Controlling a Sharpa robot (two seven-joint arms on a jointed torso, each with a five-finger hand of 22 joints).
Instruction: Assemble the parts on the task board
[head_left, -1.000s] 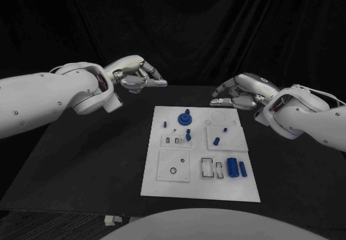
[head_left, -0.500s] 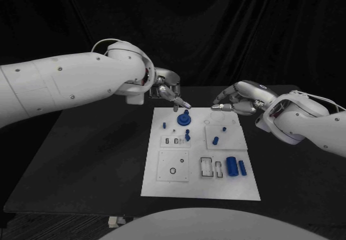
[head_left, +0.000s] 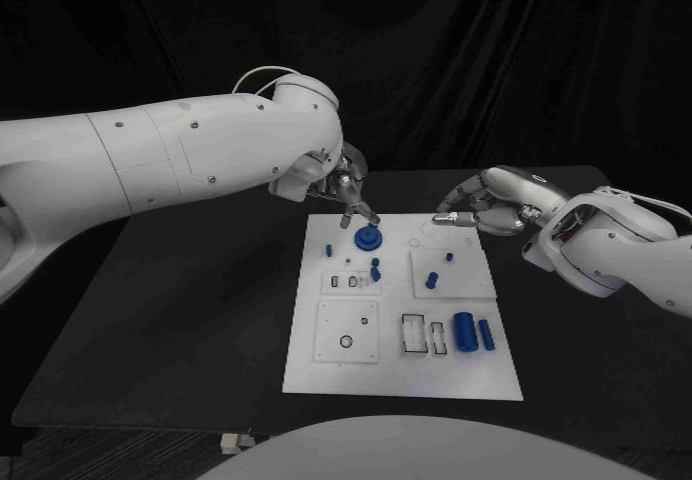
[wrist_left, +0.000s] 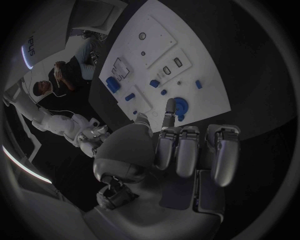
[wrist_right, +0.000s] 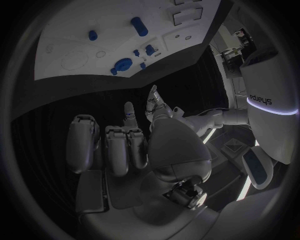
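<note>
White board (head_left: 329, 375) on black surface (head_left: 173, 330), that's the layout, and the task board sits square in the middle with dark surface showing on every side of it. Blue parts are scattered across it: a round blue disc with a peg (head_left: 369, 238) near the far edge, two small pegs (head_left: 376, 269) just nearer than it, a fat blue cylinder (head_left: 464, 333) and a slimmer one (head_left: 486, 336) side by side toward the near right.

Left hand (head_left: 346, 193) is right over the board's far edge, one finger stretched down and out toward the blue disc, the rest curled in, nothing held. From the left wrist view that extended fingertip (wrist_left: 169, 106) lines up just beside the disc (wrist_left: 179, 106); whether it touches, I cannot tell.

Right hand (head_left: 483, 206) hovers at the far right corner, fingers bent in, thumb and fingertip drawn close together, nothing visible between them. Its fingertips are just inside the board's far edge, above the board.

Between the two hands, the far strip of the board lies open. The near half of the board and its long side edges have free room all around.
</note>
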